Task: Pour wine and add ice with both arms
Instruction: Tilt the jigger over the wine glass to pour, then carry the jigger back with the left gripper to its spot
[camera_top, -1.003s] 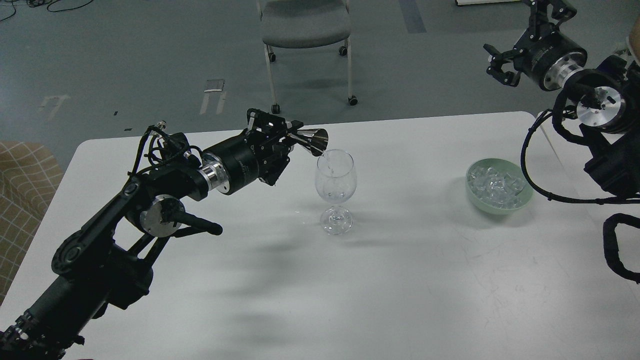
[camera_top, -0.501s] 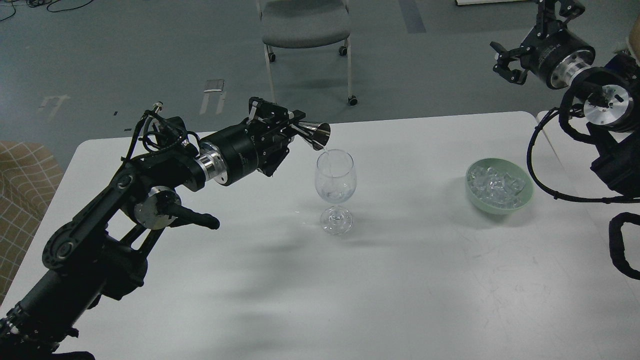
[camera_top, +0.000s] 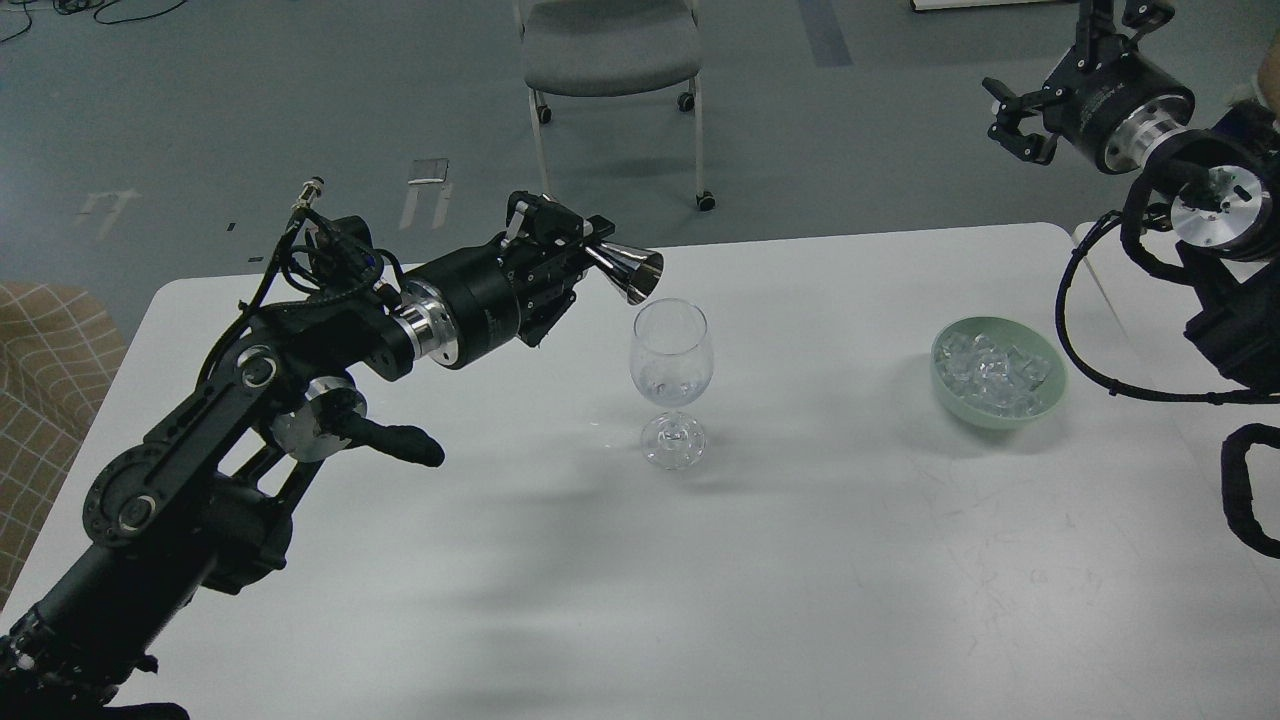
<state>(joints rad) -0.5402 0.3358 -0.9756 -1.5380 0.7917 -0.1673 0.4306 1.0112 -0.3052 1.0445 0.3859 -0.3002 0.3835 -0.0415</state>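
Wine glass (camera_top: 671, 385) mid-table (camera_top: 800, 560), jigger (camera_top: 632, 272) in left gripper (camera_top: 585, 252) just above-left of its rim, bowl (camera_top: 1040, 405) of ice (camera_top: 992, 372) right, chair (camera_top: 610, 60) behind, right gripper (camera_top: 1020, 120) far right.

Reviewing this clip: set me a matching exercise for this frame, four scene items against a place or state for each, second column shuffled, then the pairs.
Column one
1. metal jigger
2. wine glass
3. ice
4. right gripper

Column two
A. heaped in the green bowl
B. raised above the floor beyond the table, holding nothing
C. upright near the table's middle
D. tipped on its side in the left gripper, mouth above the glass rim

Pairs: 1-D, 2-C, 3-A, 4-B
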